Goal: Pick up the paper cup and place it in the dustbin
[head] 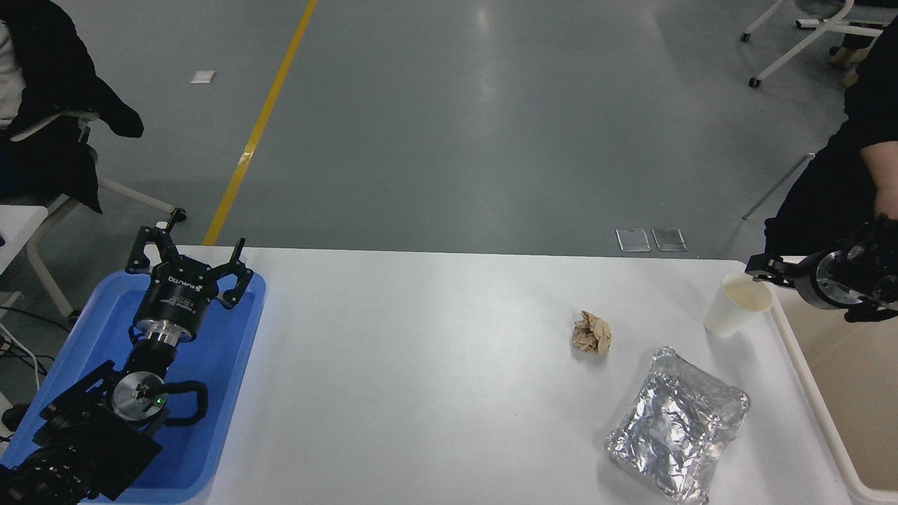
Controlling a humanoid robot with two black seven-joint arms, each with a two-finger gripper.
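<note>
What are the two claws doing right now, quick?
Left gripper: open, empty, parked over the blue tray.
Right gripper: beside the paper cup; open.

Bright even overhead light, soft faint shadows, floor (491, 126) glare, sharp focus

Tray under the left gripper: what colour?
Blue. The tray shows plainly in the head view, with the left gripper parked over it.

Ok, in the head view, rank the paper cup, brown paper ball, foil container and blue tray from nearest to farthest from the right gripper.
From the right gripper:
1. paper cup, just beside it, near the dustbin
2. foil container, near edge
3. brown paper ball, mid-table
4. blue tray, far left
</note>
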